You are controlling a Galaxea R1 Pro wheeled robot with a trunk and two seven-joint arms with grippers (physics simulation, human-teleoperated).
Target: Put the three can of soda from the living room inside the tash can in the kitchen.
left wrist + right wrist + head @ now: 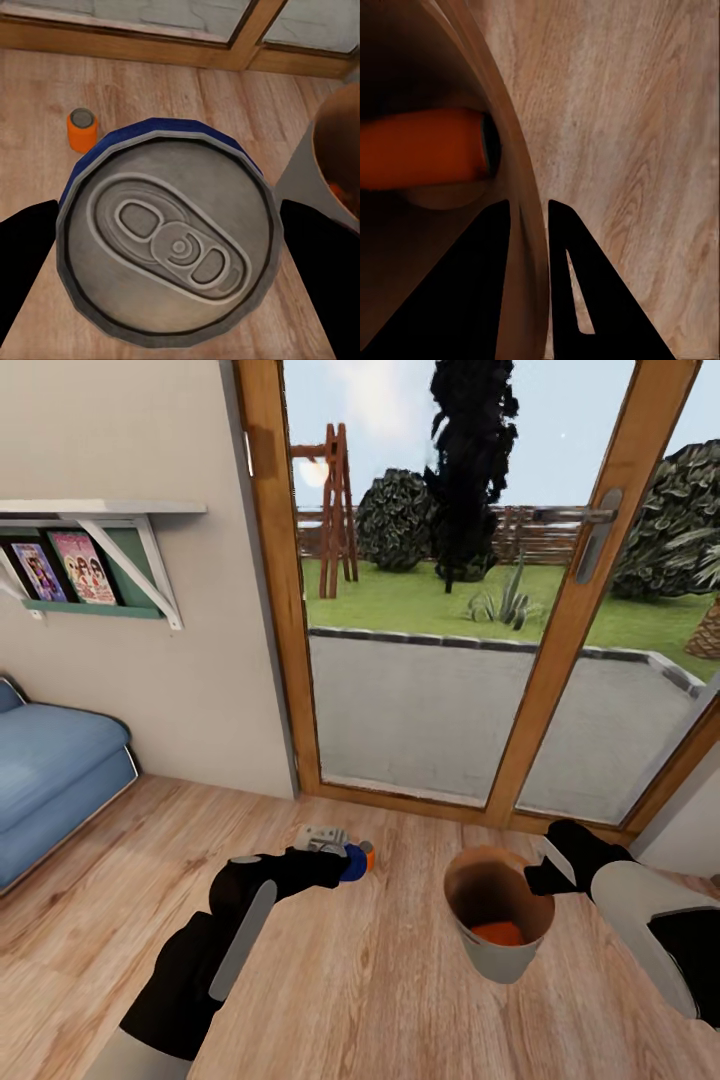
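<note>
Nearest, the left gripper [345, 857] is clamping a dark blue soda can [352, 862], one black finger [26, 262] showing at each side of the can body; the left wrist view is looking straight onto its grey top and pull tab. The left arm is reaching forward over the plank floor [380, 1000], holding the can above the boards, left of the bin.

Next, the right gripper [535, 880] is closing on the rim of the tash can [500, 950], with one finger [472, 300] sitting inside the wall and the other finger outside it, the thin wall pinched between them. The bin is standing upright on the floor, grey outside and orange-brown inside. An orange soda can [497, 933] is lying on its side at the bottom of the bin.

Further on, a second orange soda can [82, 130] is standing upright on the floor beyond the held blue can, well apart from the bin, as the left wrist view is showing; in the head view it is peeking out just past the blue can.

At the left, a blue sofa [50, 780] is sitting against the pale wall, under a wall shelf [90, 510] with upright books [60, 568].

Farthest, wood-framed glass doors [560, 630] are giving onto a paved terrace, lawn and shrubs.
</note>
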